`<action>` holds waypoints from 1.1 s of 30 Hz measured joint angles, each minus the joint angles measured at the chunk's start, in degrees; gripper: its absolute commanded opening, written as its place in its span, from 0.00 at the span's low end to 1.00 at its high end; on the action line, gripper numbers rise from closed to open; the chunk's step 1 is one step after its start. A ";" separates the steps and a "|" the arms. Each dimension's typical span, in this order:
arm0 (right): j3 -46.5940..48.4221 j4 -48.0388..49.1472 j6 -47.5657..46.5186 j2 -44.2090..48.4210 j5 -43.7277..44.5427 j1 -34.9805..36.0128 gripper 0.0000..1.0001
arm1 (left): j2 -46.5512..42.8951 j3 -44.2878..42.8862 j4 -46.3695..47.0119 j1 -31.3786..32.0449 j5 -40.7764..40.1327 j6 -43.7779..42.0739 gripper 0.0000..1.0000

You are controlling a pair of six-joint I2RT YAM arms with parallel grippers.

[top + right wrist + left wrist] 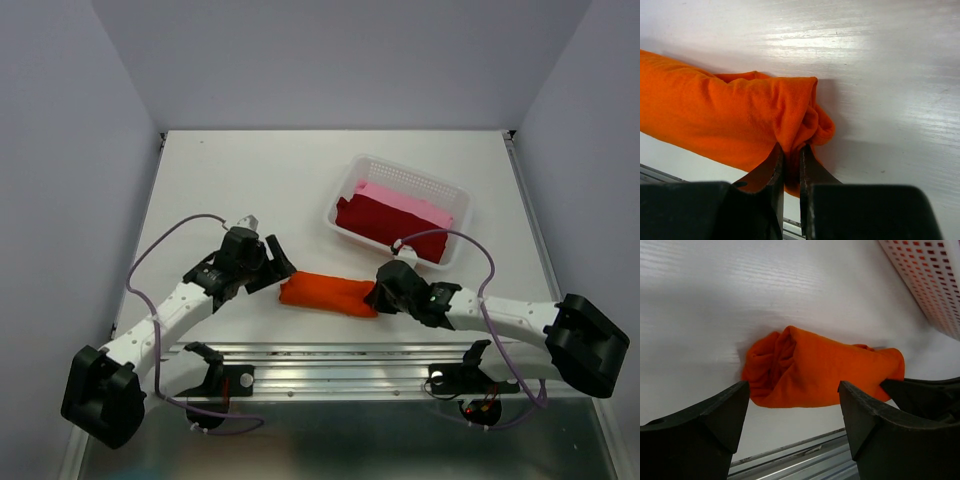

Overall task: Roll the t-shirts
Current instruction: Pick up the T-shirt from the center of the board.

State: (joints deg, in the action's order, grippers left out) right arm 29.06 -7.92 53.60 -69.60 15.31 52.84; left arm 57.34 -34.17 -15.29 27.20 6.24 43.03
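Near the front edge of the white worktop [250, 180], between the two arms, the orange t-shirt [328, 294] lies as a short roll running left to right. The left fingers [278, 265] stand spread wide at its left end. In the left wrist view they [730, 410] frame the roll's [820, 375] spiralled end, but whether their tips touch the cloth cannot be told. The right fingers [775, 165] are almost pressed together, pinching a thin fold of orange cloth [730, 120] at the roll's right end. How far the fold reaches between them is hidden.

From above, that end disappears under the right arm's black head [380, 290]. In the left wrist view the same fingers [920, 395] show only as a dark shape against the far end of the roll, cut off by the frame.

Behind, apart from the roll, a white mesh basket [342, 192] holds a dark red t-shirt [385, 222] and a pale pink t-shirt [405, 200]. Whether these are rolled or only folded is hard to make out. A purple cable [470, 245] crosses the basket's near corner. Only a strip of the basket's wall [930, 280] shows in the left wrist view.
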 measured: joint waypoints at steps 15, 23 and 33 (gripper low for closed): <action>0.07 -1.07 -0.94 0.35 -0.02 0.00 0.01 | 6.47 6.43 5.77 1.07 4.24 2.08 0.78; 0.44 -1.44 -0.98 0.15 -0.02 0.00 0.01 | 10.80 7.08 9.68 1.07 5.46 2.01 0.73; 0.55 -1.53 -0.96 -0.31 -0.04 0.00 0.01 | 12.83 7.15 12.63 1.22 6.67 1.60 0.61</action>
State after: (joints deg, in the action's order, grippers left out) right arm 29.61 -9.45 52.64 -69.91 15.27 52.84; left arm 70.17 -27.03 -2.66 28.42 12.91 44.62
